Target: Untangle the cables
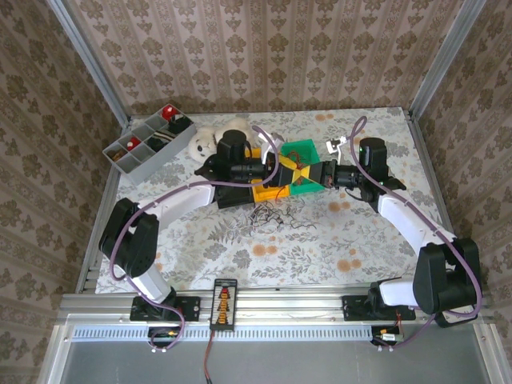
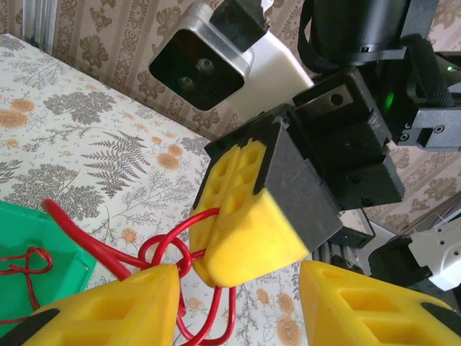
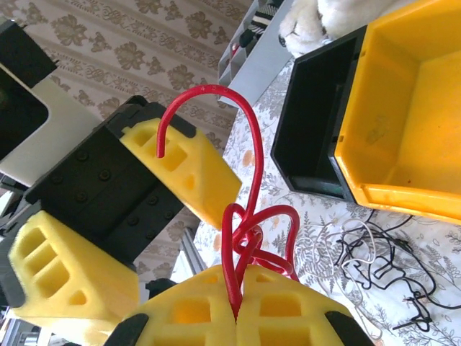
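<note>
- Pinching the knotted red cable [image 3: 248, 234], right gripper [image 3: 236, 306] is clamped tight, held near the yellow bin [image 3: 403, 108].
- Fingers of left gripper [image 2: 238, 306] spread wide, straddling the right gripper; grasping nothing.
- Loose black and white cables [image 3: 374, 267] lie on table [image 3: 310, 223] near the yellow bin.

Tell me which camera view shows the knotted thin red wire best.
The right wrist view: the knotted thin red wire rises from the shut right gripper, its loops and free end clear. The left wrist view shows the knot partly behind yellow fingers; in the top view it is too small to make out.
</note>
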`<act>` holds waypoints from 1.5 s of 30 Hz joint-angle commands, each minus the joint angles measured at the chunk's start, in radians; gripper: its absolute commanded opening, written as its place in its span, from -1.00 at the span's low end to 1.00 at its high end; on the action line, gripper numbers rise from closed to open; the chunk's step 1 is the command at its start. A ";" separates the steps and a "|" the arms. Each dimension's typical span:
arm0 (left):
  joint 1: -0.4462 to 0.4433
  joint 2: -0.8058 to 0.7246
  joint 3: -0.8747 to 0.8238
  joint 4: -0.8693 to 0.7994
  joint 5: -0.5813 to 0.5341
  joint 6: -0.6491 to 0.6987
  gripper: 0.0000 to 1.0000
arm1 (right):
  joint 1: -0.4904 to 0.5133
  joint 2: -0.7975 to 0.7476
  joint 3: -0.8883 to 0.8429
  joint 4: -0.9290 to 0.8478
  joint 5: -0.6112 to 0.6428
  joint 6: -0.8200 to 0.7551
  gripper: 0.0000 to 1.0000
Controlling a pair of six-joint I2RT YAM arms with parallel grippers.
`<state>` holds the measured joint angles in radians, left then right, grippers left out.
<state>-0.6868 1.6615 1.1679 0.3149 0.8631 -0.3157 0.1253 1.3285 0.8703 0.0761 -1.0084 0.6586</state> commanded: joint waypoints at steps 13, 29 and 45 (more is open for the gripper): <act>-0.020 0.040 0.037 -0.069 -0.071 0.090 -0.29 | 0.002 -0.039 0.032 0.119 -0.111 0.055 -0.91; -0.032 0.022 0.020 -0.059 -0.138 0.119 -0.79 | 0.000 -0.040 0.030 0.173 -0.111 0.093 -0.93; -0.031 -0.080 -0.088 -0.082 -0.078 0.251 -1.00 | -0.026 -0.075 0.150 -0.240 0.096 -0.191 -0.09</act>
<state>-0.7139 1.6360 1.1019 0.2527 0.7296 -0.1402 0.0982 1.2934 0.9642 -0.0055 -0.9928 0.6025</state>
